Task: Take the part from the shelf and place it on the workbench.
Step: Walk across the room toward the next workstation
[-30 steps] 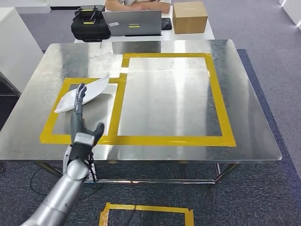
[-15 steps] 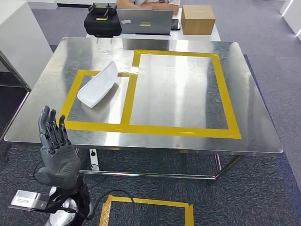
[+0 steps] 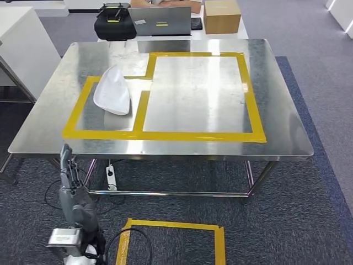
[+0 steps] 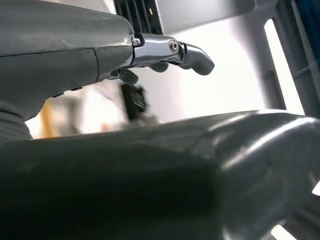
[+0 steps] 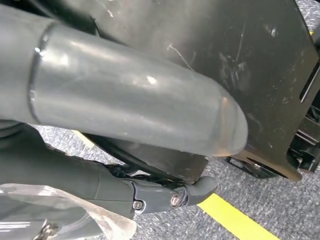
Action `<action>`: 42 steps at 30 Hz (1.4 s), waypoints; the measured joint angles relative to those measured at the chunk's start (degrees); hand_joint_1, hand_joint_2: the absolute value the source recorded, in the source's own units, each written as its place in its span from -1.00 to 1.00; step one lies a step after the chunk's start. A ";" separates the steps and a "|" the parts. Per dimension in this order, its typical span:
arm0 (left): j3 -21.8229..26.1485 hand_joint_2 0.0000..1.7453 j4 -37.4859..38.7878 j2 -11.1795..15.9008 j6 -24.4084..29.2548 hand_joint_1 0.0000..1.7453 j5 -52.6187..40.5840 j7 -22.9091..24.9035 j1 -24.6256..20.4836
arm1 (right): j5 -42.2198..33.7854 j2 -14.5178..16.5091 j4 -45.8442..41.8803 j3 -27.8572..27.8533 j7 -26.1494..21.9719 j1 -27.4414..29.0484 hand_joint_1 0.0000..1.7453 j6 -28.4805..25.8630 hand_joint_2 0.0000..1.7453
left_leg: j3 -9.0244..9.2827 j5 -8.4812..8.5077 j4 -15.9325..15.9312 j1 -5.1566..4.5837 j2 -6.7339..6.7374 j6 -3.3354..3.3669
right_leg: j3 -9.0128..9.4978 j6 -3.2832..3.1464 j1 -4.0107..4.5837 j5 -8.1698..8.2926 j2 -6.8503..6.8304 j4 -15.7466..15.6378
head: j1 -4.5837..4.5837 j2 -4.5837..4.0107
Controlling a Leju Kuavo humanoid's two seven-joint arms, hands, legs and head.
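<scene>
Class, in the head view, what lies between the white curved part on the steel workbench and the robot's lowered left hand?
Head view: between the white curved part and the left hand lie bare steel, the front strip of yellow tape, and the workbench edge.

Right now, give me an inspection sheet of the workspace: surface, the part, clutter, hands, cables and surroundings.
Surface: steel workbench marked with yellow tape in two rectangles.
Job's things: white part lies in the smaller taped rectangle, nothing touching it.
Clutter: nothing seen on the workbench.
Hands: left hand hangs below the bench edge, fingers straight, holding nothing; right hand holds nothing, over the carpet.
Cables: power strip and a black cable on the floor under the bench.
Surroundings: laptop, black bag and cardboard box on a table behind; a person's arms behind the laptop; taped square on the carpet.
</scene>
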 joint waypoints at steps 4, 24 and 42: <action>13.11 -1.00 17.37 -3.18 2.09 -1.00 -24.45 5.50 -1.14 | -0.10 -0.03 0.00 0.00 -0.20 -0.18 -1.00 0.45 -1.00 | 2.81 1.11 3.70 -0.10 0.00 0.52 | -3.13 -0.19 0.62 2.31 -0.11 0.69 | -0.03 0.00; 44.92 -1.00 81.72 -6.24 -18.73 -1.00 -46.91 34.41 -8.31 | 2.18 -1.15 0.08 0.10 0.93 -0.28 -1.00 1.78 -1.00 | 2.10 10.17 -10.42 -1.19 0.46 2.62 | 6.02 1.61 0.85 -3.77 0.22 -1.30 | 0.45 0.00; 44.02 -1.00 84.63 -7.37 -21.86 -1.00 -50.67 38.11 -8.85 | 2.56 -1.86 0.35 0.13 3.99 -0.61 -1.00 4.58 -1.00 | 11.24 3.58 -12.50 -0.32 2.02 2.51 | -0.85 1.44 1.00 0.69 -4.88 0.42 | -0.04 0.00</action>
